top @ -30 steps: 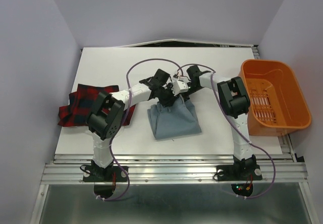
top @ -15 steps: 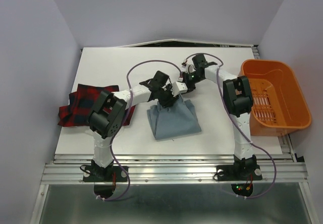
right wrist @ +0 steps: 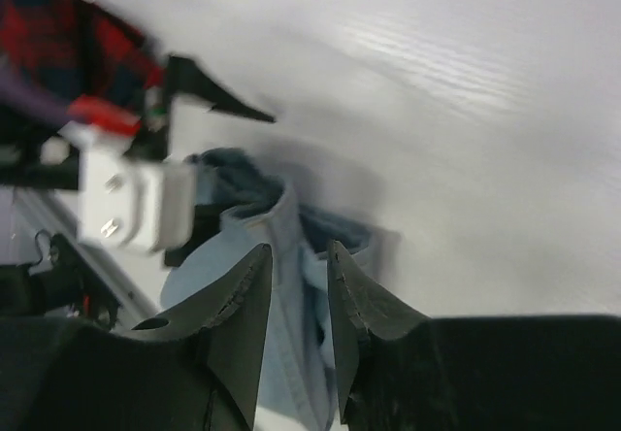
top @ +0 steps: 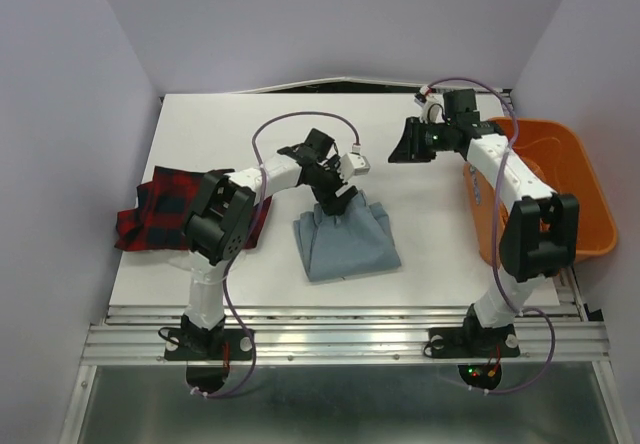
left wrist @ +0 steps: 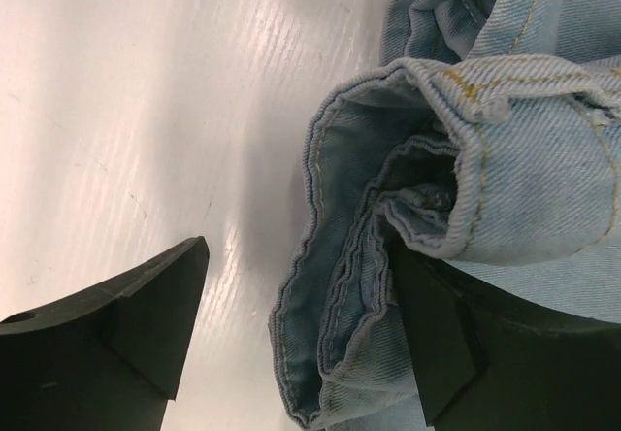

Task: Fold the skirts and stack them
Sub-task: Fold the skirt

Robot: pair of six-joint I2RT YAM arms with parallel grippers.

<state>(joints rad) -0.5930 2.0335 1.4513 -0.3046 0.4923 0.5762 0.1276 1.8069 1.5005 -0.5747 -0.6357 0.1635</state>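
Note:
The light blue denim skirt lies folded into a wedge at mid table, its narrow bunched end pointing away from me. My left gripper sits at that end with its jaws wide open. In the left wrist view the rolled hem rests against the right finger, while the left finger stands apart over bare table. My right gripper hangs over the table to the right of the denim. Its jaws are open a narrow gap with nothing between them. The red-and-black plaid skirt lies crumpled at the left edge.
An orange plastic tub stands at the right edge, beside the right arm's elbow. Purple cables loop above both arms. The white table ends at a metal rail at the near side.
My right gripper let go of the denim's far end and swung up and to the right. My left gripper's jaws opened wide and released the bunched hem.

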